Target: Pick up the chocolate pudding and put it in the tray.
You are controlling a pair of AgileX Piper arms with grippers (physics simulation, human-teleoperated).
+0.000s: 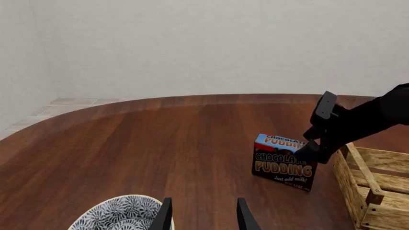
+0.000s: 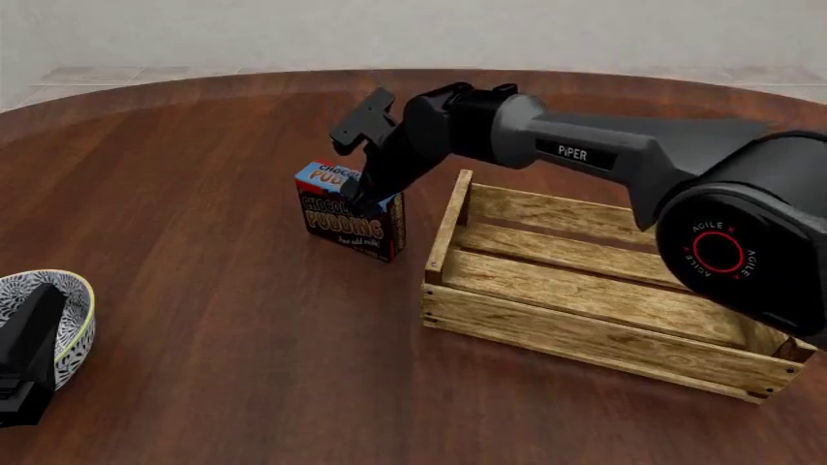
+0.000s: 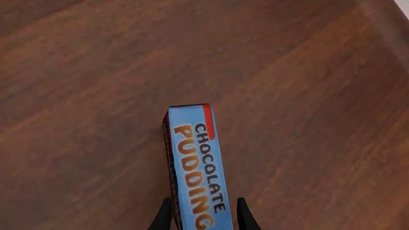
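Chocolate pudding (image 2: 347,215): we saw it upright on the table (image 2: 220,320), just left of the tray's far-left corner.
Right gripper (image 2: 366,187): its fingers straddled the carton's blue top edge; whether they pressed it we could not tell.
Tray (image 2: 582,334): we saw nothing inside it.
Bowl (image 2: 72,300): near left, contents hidden from us.
Left gripper (image 1: 201,218): fingers parted, holding nothing, beside the bowl.

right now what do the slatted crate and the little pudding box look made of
The light slatted rectangular crate looks like unfinished pale wood: visible grain, knots, darker corner posts. The small blue-topped brown pudding carton looks like printed cardboard: flat faces, crisp edges, matte lettering.
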